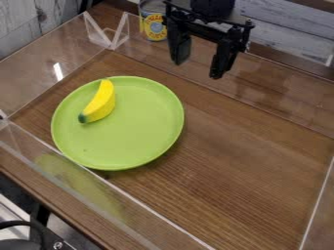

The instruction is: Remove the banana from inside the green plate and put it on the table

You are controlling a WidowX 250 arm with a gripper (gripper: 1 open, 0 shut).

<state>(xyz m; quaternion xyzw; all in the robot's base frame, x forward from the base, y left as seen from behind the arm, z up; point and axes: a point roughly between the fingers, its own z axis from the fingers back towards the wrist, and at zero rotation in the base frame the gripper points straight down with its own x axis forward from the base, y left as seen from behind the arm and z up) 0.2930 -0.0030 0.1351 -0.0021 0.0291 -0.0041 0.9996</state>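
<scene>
A small curved yellow banana [100, 101] with a dark stem tip lies inside the green plate [137, 137], on its upper left part. The round lime-green plate rests on the dark brown wood-grain table [248, 146], left of centre. My gripper [200, 57] hangs above the table at the top of the view, up and to the right of the plate. Its two black fingers [221, 59] point down and stand apart, open, with nothing between them. It is well clear of the banana.
Low clear acrylic walls [78, 190] border the table on the left, front and right. A clear angled stand [107, 29] and a yellow-labelled can [154, 21] sit at the back, behind the gripper. Bare wood spreads right of the plate.
</scene>
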